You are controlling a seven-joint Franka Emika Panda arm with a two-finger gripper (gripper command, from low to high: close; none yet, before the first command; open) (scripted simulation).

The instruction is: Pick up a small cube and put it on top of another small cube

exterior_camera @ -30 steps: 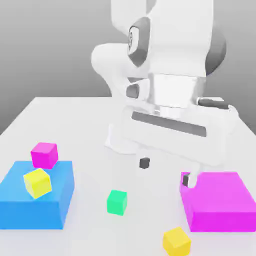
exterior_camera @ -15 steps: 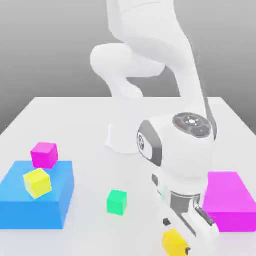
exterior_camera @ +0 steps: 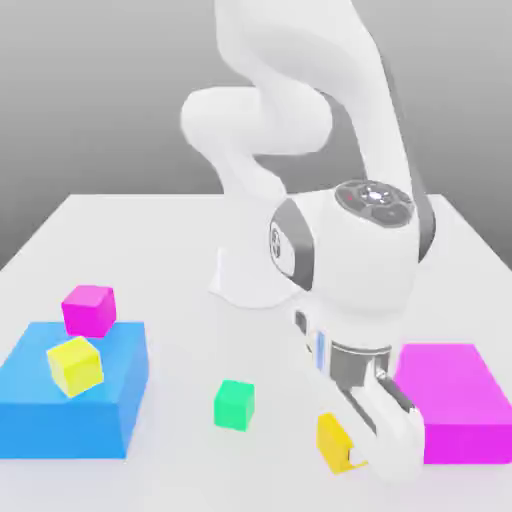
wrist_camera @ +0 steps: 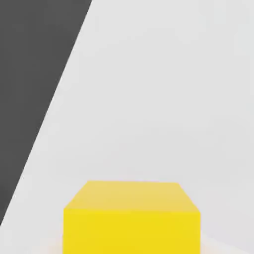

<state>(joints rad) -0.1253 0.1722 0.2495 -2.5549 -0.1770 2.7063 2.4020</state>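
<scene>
The golden-yellow small cube (exterior_camera: 333, 438) is held in the gripper, lifted off the white table (exterior_camera: 150, 240), right of the green cube (exterior_camera: 234, 404) in the exterior view and just left of the magenta block (exterior_camera: 455, 400). The gripper (exterior_camera: 362, 452) has hold of it and is lifting it; its jaws are closed on the cube. The cube looks rigid, light and smooth-faced, so two opposite flat sides, taken squarely near mid-height, seem the safest hold.

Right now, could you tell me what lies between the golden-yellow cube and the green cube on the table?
Nothing: in the exterior view, bare white table separates the golden-yellow cube from the green cube.
</scene>
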